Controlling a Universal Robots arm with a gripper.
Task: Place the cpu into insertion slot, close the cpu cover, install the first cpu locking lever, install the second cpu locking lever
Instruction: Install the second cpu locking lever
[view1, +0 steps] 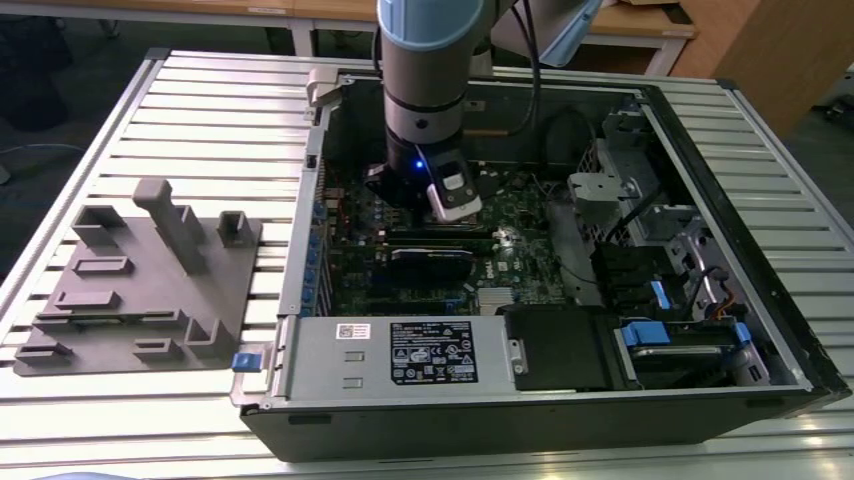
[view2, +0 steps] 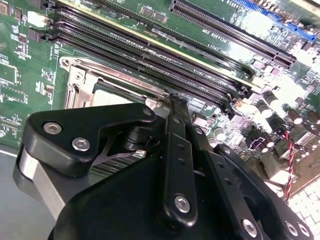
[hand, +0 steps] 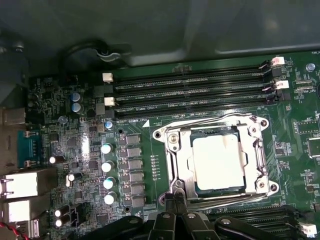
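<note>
The cpu (hand: 218, 161) is seen seated in the insertion slot (hand: 216, 192) with the cpu cover (hand: 176, 165) apparently folded down around it, while the gripper (hand: 176, 199), fingers drawn together and seemingly empty, is poised at the slot's edge nearest the wrist.

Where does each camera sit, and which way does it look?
Exterior view: off the arm, above, looking down into the open computer case; the arm descends inside.
First wrist view: on the arm, facing the cpu under its closed cpu cover; the claw at the picture's edge.
Second wrist view: on the arm, close behind the claw.
Both wrist views share the socket and memory slots.
</note>
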